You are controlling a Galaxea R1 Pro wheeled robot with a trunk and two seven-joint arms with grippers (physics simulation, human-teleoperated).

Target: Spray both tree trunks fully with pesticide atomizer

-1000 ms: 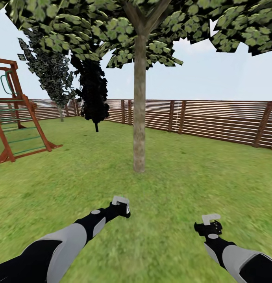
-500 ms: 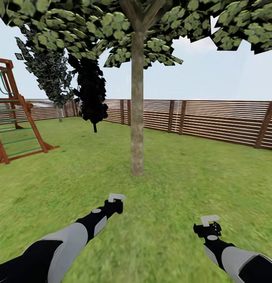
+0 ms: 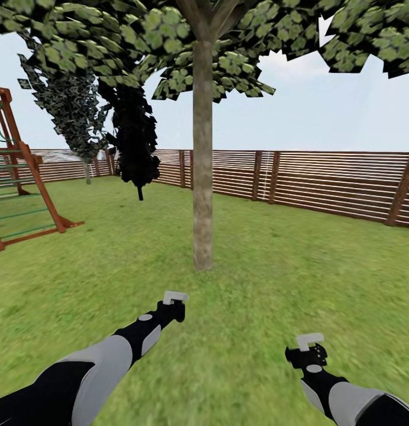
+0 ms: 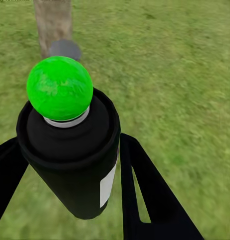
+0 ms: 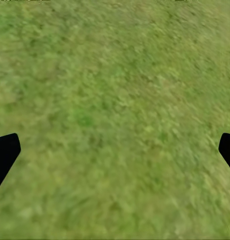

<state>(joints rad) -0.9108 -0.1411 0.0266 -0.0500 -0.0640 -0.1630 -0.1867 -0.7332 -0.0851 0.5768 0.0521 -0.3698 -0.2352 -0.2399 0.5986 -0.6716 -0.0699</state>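
Trunk [image 3: 202,177] of the nearest tree looms larger at frame centre than a second ago, so spraying range nears, while the left gripper [image 4: 70,165] clamps the green-capped atomizer [image 4: 70,150] and the right gripper [image 5: 115,150] gapes over lawn [image 3: 287,266].

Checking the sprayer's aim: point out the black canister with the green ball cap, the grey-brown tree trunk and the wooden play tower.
Black canister with green ball cap [image 4: 70,165], left wrist view, on its body.
Grey-brown tree trunk [image 3: 202,177], head view, mid-height bark.
Wooden play tower [image 3: 18,177], head view, ladder frame.
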